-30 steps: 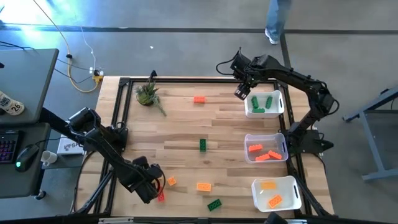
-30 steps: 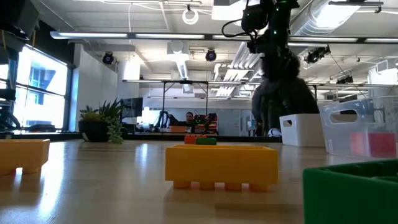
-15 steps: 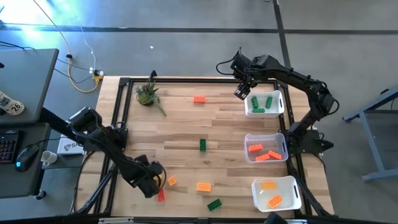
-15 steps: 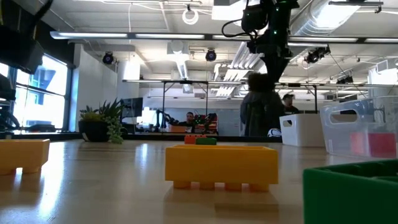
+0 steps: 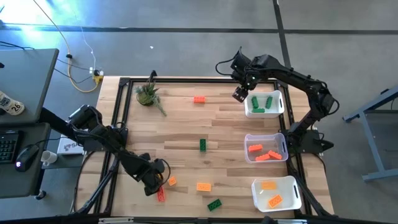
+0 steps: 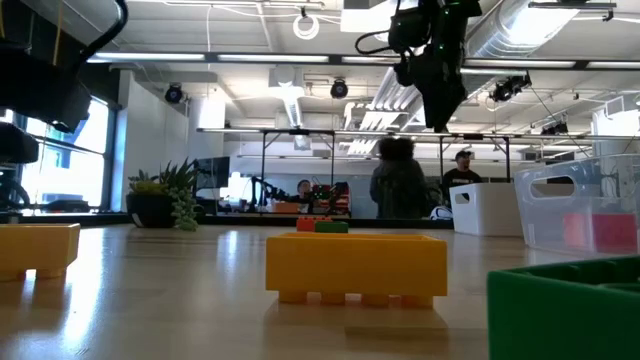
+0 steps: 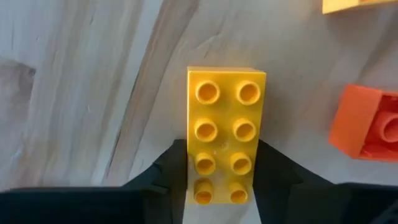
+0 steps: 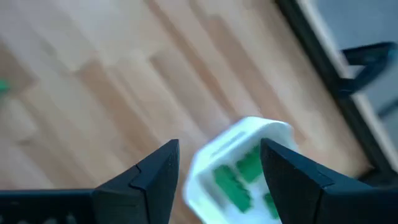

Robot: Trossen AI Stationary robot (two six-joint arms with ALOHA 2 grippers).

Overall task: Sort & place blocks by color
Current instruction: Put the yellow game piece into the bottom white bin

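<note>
Two left jaws (image 7: 219,163) clamp yellow block (image 7: 224,134); right jaws (image 8: 219,165) apart.

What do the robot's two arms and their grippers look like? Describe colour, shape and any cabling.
Both arms are black, built of jointed tubular segments with bulkier housings at the joints. The left gripper and right gripper each end in two dark, angular fingers tapering towards the tips. A black cable loops beside the right arm's wrist.

- Two white bins (image 5: 265,112) and one clear bin line the table's right side.
- Green blocks (image 5: 203,144): two loose, at least two binned.
- Red-orange blocks (image 5: 199,99): two loose, three binned.
- Yellow-orange blocks (image 5: 203,186): two loose, two binned.
- One potted plant (image 5: 147,94).
</note>
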